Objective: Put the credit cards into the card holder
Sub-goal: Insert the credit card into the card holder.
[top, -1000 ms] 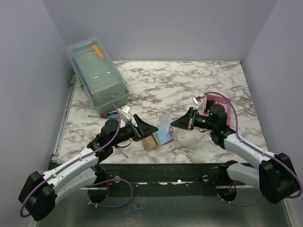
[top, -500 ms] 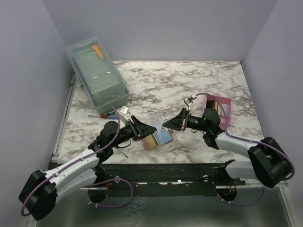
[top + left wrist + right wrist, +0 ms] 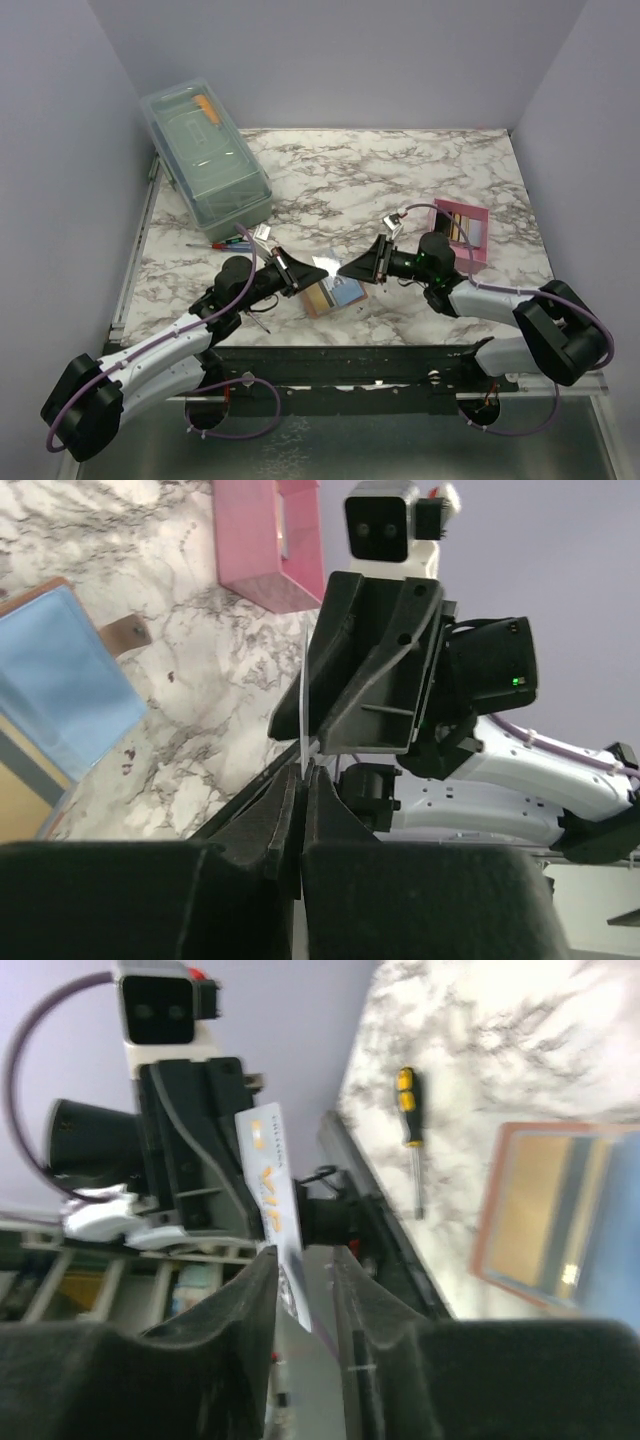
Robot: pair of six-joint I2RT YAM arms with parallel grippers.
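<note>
Both grippers meet just above the card holder [image 3: 335, 293], which lies unfolded on the marble with tan and pale blue showing [image 3: 60, 690] [image 3: 560, 1210]. A pale credit card [image 3: 328, 263] with orange lettering [image 3: 272, 1185] stands on edge between them. My left gripper [image 3: 313, 268] [image 3: 303, 780] is shut on the card's thin edge [image 3: 303, 715]. My right gripper [image 3: 346, 270] [image 3: 305, 1295] faces it with its jaws apart around the card's other end, a gap on one side. More credit cards stand in the pink tray [image 3: 464, 228].
A clear lidded box [image 3: 205, 160] stands at the back left, with pens [image 3: 225, 243] in front of it. A yellow-handled screwdriver [image 3: 407, 1100] lies near the table's front edge by the left arm. The pink tray [image 3: 262, 540] sits to the right.
The right gripper carried the card leftward from the tray side to the left gripper. The left jaws closed on it, and the right jaws have come apart.
</note>
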